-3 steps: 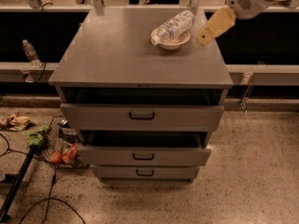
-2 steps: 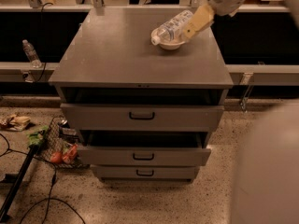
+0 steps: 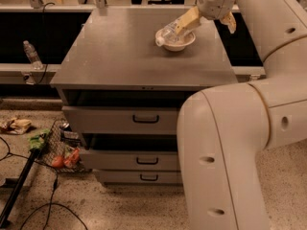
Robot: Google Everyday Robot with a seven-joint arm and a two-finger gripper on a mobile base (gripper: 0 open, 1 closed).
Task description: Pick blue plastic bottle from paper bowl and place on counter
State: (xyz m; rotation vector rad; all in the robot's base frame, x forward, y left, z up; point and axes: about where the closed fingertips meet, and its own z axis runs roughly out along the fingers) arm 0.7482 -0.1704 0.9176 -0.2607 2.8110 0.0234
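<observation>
One clear plastic bottle (image 3: 168, 34) across round paper bowl (image 3: 179, 45); hand (image 3: 207, 25) spread over it.

Pincer (image 3: 206, 28) upper right, fingers (image 3: 187, 20) apart, tips downward, arm (image 3: 268, 47) outstretched.

Tool (image 3: 207, 27) at paper bowl (image 3: 185, 43); counter (image 3: 120, 51) leftward apparently open.

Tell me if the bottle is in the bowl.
In: bottle lies tipped across bowl, claw at its upper end.
</observation>
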